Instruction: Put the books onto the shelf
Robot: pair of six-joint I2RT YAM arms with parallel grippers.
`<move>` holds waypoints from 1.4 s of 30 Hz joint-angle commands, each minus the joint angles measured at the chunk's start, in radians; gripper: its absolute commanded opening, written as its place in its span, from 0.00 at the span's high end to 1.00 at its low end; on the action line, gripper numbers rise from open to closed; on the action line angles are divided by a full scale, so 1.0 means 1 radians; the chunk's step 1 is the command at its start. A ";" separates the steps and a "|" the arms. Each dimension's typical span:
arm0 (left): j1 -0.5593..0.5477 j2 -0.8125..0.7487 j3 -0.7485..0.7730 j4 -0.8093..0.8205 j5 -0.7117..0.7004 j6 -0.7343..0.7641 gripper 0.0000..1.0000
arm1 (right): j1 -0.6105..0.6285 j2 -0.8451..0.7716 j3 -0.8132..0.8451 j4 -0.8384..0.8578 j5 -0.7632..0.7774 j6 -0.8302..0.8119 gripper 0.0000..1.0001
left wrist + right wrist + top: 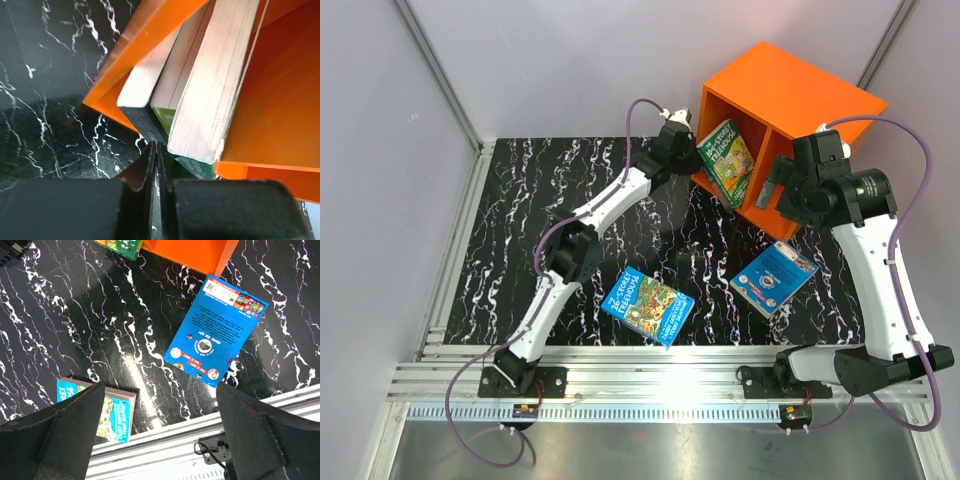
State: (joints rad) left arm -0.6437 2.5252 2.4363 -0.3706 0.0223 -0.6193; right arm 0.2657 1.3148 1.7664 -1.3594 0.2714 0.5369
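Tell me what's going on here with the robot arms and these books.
Two arms are shelving books. Three books stand in one compartment of the orange shelf, and the left hand, shut, sits at their upper edges. The right hand hangs open above the table, holding nothing. One blue book and a second blue book lie flat on the table, not yet shelved.

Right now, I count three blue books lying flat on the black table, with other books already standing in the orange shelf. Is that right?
Not quite: only two lie on the table, the illustrated blue book and the emblem blue book, as the top external view shows. The rest holds: other books do stand in the orange shelf.
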 commanded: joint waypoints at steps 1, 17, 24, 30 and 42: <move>-0.010 0.023 0.032 0.070 0.022 -0.039 0.93 | -0.014 -0.002 -0.001 -0.089 0.019 -0.018 0.00; 0.021 -0.262 -0.381 0.110 -0.002 -0.049 0.85 | -0.022 -0.052 -0.044 -0.067 -0.038 0.009 0.00; 0.107 -0.543 -0.739 0.124 -0.010 -0.060 0.54 | -0.023 -0.152 -0.157 -0.008 -0.119 -0.018 0.00; 0.141 -0.804 -1.011 0.026 -0.016 -0.069 0.32 | -0.011 -0.149 -0.456 0.173 -0.563 -0.029 0.00; 0.105 -1.288 -1.549 -0.126 0.079 -0.270 0.02 | 0.135 0.180 -0.657 0.592 -0.773 0.049 0.00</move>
State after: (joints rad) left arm -0.5167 1.3743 0.9379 -0.4751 0.0788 -0.8135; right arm 0.3965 1.4261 1.1057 -0.9443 -0.3935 0.5720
